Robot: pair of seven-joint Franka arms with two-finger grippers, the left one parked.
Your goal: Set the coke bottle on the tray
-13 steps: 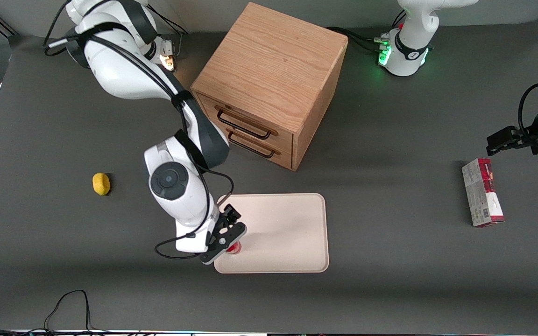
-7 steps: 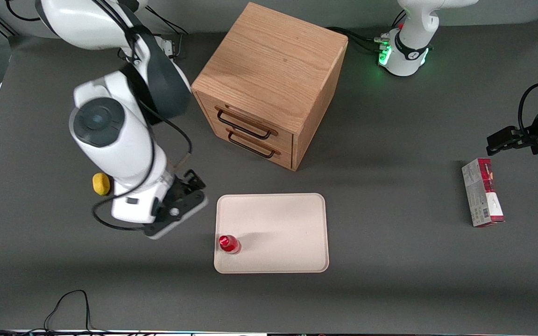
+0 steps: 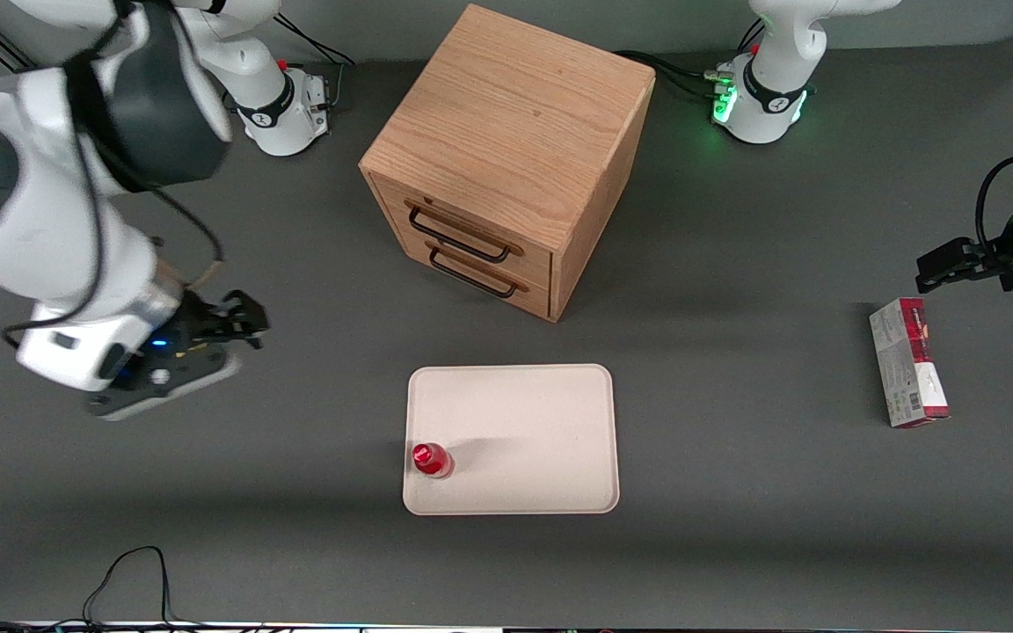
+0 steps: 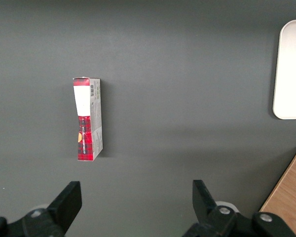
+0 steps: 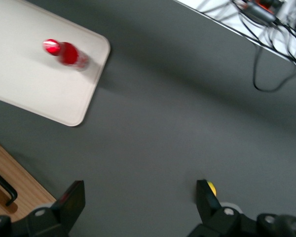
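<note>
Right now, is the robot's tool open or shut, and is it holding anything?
Tool: open and empty, up over the table toward the working arm's end. The coke bottle stands on the tray.

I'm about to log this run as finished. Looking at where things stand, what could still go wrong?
The small glossy red bottle stands upright right by the rim, in a corner of the cream-white rectangular tray; a nudge to the tray might tip it off. The gripper, open, hangs clear toward the working arm's end, so it poses little threat.

A robotics lab: arms bolted to a dark grey table (image 3: 735,264), loose cables (image 5: 266,54) along its edge, and test props near the raised, spread-fingered gripper (image 5: 138,207), namely a wooden cabinet (image 3: 506,158) and tray (image 3: 542,413).
</note>
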